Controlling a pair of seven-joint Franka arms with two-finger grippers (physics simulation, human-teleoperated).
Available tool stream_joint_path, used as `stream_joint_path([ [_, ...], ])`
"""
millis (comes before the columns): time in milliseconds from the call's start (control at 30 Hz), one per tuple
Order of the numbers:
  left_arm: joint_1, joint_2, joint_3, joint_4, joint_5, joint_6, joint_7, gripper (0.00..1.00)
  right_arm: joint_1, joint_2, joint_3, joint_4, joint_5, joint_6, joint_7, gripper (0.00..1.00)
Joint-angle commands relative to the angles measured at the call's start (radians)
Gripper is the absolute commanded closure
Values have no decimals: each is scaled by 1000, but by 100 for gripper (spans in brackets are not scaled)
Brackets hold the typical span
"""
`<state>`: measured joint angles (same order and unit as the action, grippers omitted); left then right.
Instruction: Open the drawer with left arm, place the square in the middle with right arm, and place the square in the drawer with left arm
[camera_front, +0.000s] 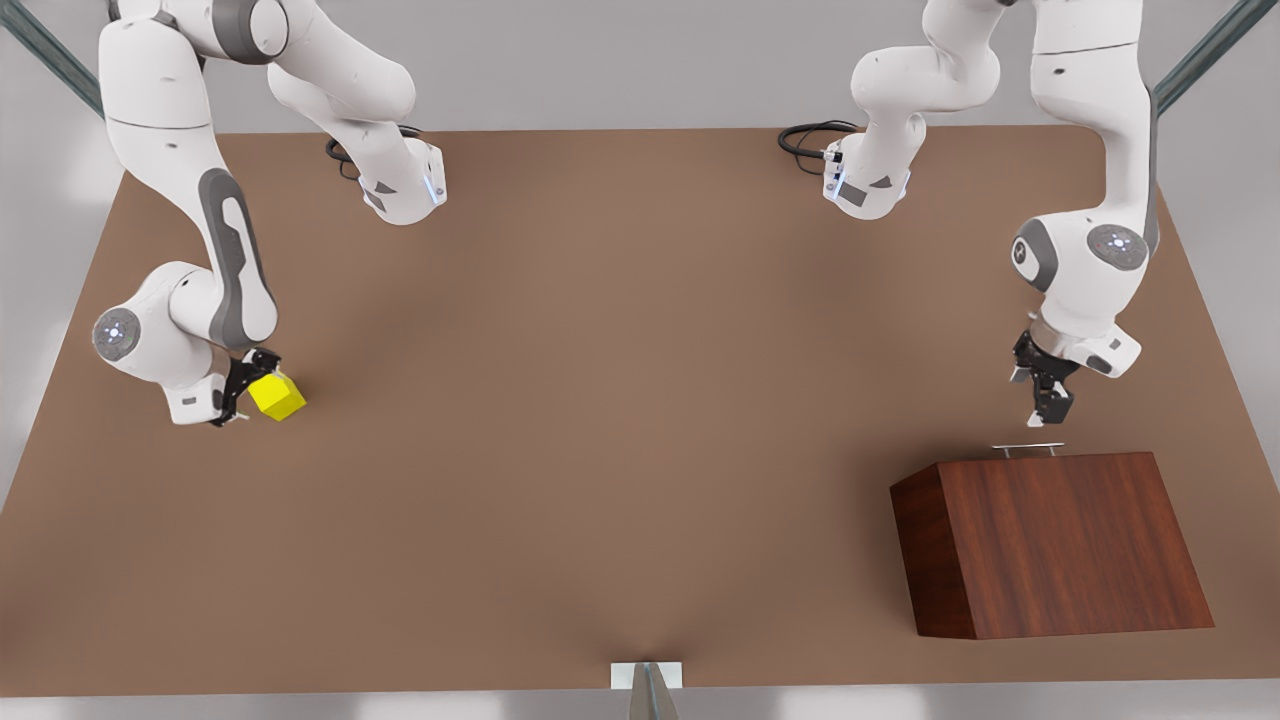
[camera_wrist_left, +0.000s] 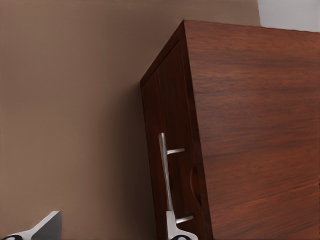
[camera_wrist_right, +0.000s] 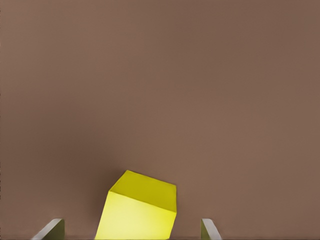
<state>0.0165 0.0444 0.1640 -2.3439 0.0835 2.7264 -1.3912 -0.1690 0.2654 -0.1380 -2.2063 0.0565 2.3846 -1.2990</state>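
Step 1 pending: left gripper (camera_front: 1043, 398) over drawer handle (camera_front: 1027, 449), lower right, fingers spread. Right gripper (camera_front: 243, 392), left, spread round cube (camera_front: 277, 396). Handle to be gripped next.

Brown tabletop (camera_front: 620, 420): wooden box (camera_front: 1060, 545) at front view's right, yellow square (camera_front: 277, 396) left

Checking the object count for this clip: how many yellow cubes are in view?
1. The yellow cube lies on the table at the front view's left, between the right pincer's fingertips.
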Motion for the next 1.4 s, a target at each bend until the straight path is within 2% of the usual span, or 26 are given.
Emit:
stream_joint_path([
  [0, -29, 3, 0, 0, -1, 3, 0, 0, -1, 0, 0, -6, -1, 7, 0, 0],
  [300, -18, 97, 19, 8, 4, 107, 0, 0, -18, 43, 0, -73, 5, 117, -20, 0],
  [667, 0, 132, 46, 49, 8, 128, 6, 0, -40, 84, -2, -147, 3, 249, -20, 0],
  [700, 0, 134, 46, 51, 8, 128, 6, 0, -40, 84, -2, -147, 3, 251, -20, 5],
  [733, 2, 143, 46, 57, 8, 128, 4, 0, -40, 86, -2, -147, 3, 249, -20, 17],
  [800, 2, 157, 46, 69, 8, 128, 4, 0, -40, 84, 0, -145, 5, 249, -20, 29],
  [900, 2, 169, 46, 84, 8, 128, 3, 0, -38, 83, 0, -144, 5, 245, -19, 32],
  [933, 2, 169, 46, 86, 8, 130, 3, 0, -38, 83, 0, -144, 5, 245, -19, 39],
  [1000, 2, 175, 45, 86, 10, 130, 3, 0, -38, 78, 0, -144, 5, 240, -19, 46],
  [1133, 0, 180, 43, 84, 13, 128, 3, 0, -34, 66, 2, -144, 5, 235, -19, 49],
  [1233, 0, 192, 40, 81, 12, 124, 3, 0, 5, 3, 9, -142, 6, 180, 53, 49],
  [1300, 0, 193, 37, 80, 12, 116, 1, 0, 121, -41, 15, -138, 6, 163, 132, 49],
  [1367, -1, 193, 35, 78, 12, 115, 0, 0, 296, -84, 72, -127, 6, 162, 371, 49],
])
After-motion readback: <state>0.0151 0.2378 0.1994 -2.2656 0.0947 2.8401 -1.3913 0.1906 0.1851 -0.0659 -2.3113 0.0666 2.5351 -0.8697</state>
